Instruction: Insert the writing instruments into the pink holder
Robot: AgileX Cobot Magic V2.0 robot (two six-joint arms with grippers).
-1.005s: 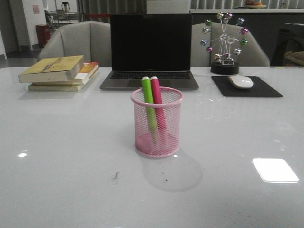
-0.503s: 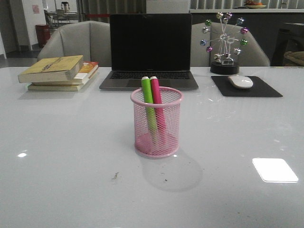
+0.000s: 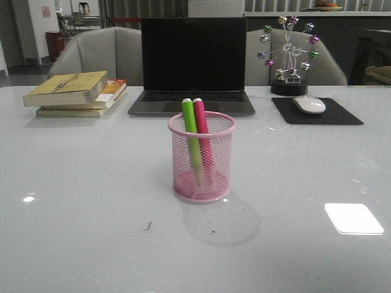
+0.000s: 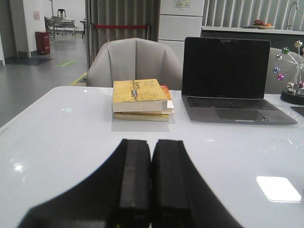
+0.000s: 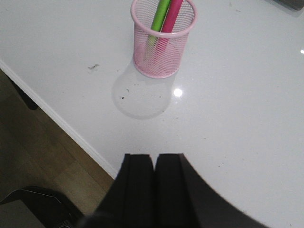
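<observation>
The pink holder [image 3: 202, 160] stands upright mid-table, also seen in the right wrist view as the same mesh cup [image 5: 164, 40]. Inside it lean the two writing instruments, a lime green marker [image 3: 191, 131] and a magenta marker [image 3: 201, 131], their green and magenta ends above the rim; the right wrist view shows the green one [image 5: 159, 16] beside the magenta one [image 5: 171, 16]. My left gripper [image 4: 151, 142] is shut and empty, raised over the table's left part. Back near the table's front edge, my right gripper [image 5: 154, 156] is shut and empty, well short of the holder. Neither gripper shows in the front view.
A laptop [image 3: 193, 64] stands open at the back centre. Stacked books [image 3: 76, 93] lie at the back left. A mouse [image 3: 310, 105] on a black pad [image 3: 317, 112] and a ball ornament [image 3: 289, 55] sit at the back right. The table edge [image 5: 61, 121] drops to wooden floor.
</observation>
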